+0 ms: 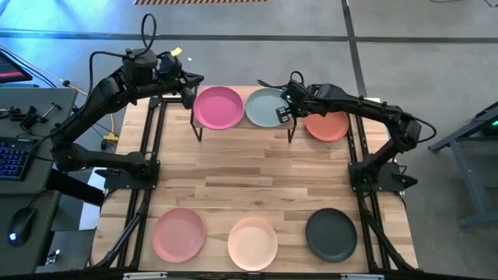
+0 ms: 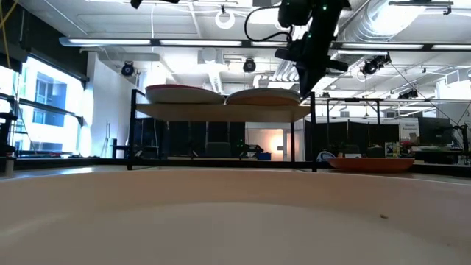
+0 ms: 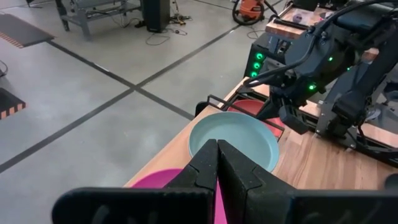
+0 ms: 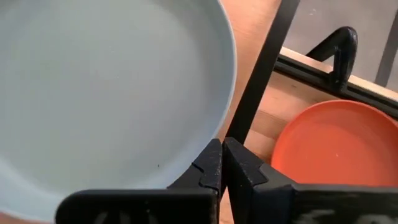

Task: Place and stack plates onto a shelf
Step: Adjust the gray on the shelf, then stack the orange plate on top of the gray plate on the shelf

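The shelf [image 2: 221, 111] stands at the table's far middle and carries two plates side by side: the hot pink plate [image 1: 218, 107] on its left half and the grey-teal plate [image 1: 264, 107] on its right half. My left gripper [image 1: 189, 91] is shut and hovers by the pink plate's left rim [image 3: 158, 180], high above the shelf. My right gripper [image 1: 286, 110] is shut and points down at the grey-teal plate's right rim [image 4: 229, 93]. The orange plate [image 1: 327, 125] lies flat on the table just right of the shelf. My right gripper's shut fingertips [image 4: 214, 163] come from above at the right rim of the grey-teal plate [image 2: 265, 96], over the shelf's right edge. I cannot tell whether they touch the rim. The plate lies flat on the shelf top.
Along the table's near edge lie the dusty pink plate [image 1: 179, 235], the cream-peach plate [image 1: 253, 243] and the black plate [image 1: 331, 235]. Bare wood [image 1: 249, 179] spans the middle of the table. Black frame rails [image 1: 148, 155] run along both sides.
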Controlling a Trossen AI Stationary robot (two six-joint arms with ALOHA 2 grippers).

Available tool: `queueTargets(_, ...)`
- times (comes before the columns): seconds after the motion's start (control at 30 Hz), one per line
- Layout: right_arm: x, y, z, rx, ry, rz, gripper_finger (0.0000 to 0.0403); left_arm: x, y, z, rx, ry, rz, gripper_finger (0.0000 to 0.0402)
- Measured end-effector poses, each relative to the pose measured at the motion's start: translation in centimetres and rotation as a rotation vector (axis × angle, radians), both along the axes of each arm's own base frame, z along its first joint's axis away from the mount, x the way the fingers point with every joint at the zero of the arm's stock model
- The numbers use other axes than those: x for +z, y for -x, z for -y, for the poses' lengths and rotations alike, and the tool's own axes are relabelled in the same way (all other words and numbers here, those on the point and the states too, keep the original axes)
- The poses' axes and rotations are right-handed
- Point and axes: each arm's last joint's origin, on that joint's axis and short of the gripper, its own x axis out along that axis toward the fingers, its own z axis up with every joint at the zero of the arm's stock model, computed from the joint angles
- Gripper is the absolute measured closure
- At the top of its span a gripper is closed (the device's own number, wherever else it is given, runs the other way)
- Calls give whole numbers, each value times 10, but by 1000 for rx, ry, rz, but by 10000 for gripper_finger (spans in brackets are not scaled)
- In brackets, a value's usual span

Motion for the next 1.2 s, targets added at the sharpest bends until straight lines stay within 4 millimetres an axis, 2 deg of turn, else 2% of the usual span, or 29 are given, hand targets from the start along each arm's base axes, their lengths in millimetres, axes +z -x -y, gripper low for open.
queueTargets(0.17, 17, 11, -5, 38, 26, -10, 403, 0, 1, 1, -10, -4, -6, 401)
queueTargets(0.27, 35, 31, -13, 40, 80, -23, 403, 1, 5, 5, -52, -13, -16, 401)
queueTargets(0.37, 42, 55, -26, 40, 118, -24, 403, -7, 14, 13, -68, -14, 15, 401)
queueTargets(0.5, 33, 88, -46, 71, 112, 82, 403, -33, 25, 27, -78, -9, 127, 401)
queueTargets(0.67, 21, 117, -74, 238, 138, 408, 403, -69, 40, 49, -183, 15, 351, 401)
queueTargets(0.8, 22, 129, -88, 365, 241, 701, 403, -89, 53, 62, -217, 27, 483, 401)
queueTargets(0.87, 20, 134, -92, 381, 281, 788, 403, -98, 57, 66, -206, 26, 507, 402)
queueTargets(1.1, 13, 138, -94, 354, 263, 851, 403, -106, 65, 70, -172, 20, 538, 401)
queueTargets(1.2, 10, 135, -92, 270, 204, 862, 403, -106, 65, 70, -171, 22, 538, 401)
